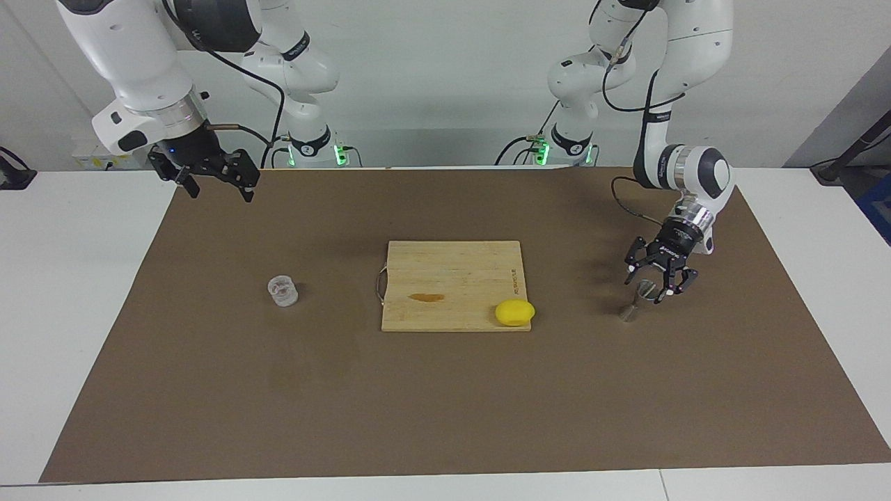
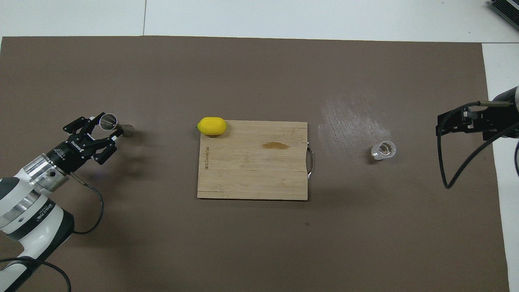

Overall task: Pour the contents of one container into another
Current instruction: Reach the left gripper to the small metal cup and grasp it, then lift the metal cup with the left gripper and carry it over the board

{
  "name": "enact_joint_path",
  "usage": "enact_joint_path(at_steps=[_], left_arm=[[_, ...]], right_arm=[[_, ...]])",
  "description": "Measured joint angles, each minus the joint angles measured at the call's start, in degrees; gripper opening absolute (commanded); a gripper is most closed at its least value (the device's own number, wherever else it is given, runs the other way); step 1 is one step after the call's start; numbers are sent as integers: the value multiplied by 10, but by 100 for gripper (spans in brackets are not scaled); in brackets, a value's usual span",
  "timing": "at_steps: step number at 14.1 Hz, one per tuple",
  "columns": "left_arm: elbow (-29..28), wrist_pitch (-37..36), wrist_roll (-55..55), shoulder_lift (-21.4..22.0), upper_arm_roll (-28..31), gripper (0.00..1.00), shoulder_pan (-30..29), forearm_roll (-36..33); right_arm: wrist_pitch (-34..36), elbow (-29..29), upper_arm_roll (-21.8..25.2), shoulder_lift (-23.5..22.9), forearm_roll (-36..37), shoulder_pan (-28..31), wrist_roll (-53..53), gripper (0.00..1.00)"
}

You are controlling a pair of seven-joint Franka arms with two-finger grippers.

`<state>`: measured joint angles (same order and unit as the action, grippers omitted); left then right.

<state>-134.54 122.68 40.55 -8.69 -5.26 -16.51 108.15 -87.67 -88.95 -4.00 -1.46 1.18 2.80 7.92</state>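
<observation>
Steel jigger [image 1: 637,304] | between spread fingers of left end effector [image 1: 653,280] | not gripped

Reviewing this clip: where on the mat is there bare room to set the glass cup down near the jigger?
Bare mat lies between the cutting board and the jigger, past the lemon. Crowded right at the jigger: the open left gripper hangs around its top. The glass cup stands alone; the right gripper waits, open.
</observation>
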Motion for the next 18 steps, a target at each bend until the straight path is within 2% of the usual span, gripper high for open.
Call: enact_joint_path(at_steps=[2,4,5,6,7,13,18], left_arm=[[0,1,0,0,1,68,0,0],[0,1,0,0,1,60,0,1],[0,2,0,0,1,49,0,1],[0,2,0,0,1,28,0,1],[0,2,0,0,2,0,0,1],[9,3,-11,0,0,0,0,2],[45,-18,-6,-2,-13,0,17,4]], right_arm=[[0,0,0,0,0,0,0,100],[0,0,0,0,0,0,0,100],[0,0,0,0,0,0,0,100],[0,0,0,0,0,0,0,100],[0,0,0,0,0,1,0,100],[0,0,0,0,0,1,0,100],[-1,0,1,0,0,5,0,100]])
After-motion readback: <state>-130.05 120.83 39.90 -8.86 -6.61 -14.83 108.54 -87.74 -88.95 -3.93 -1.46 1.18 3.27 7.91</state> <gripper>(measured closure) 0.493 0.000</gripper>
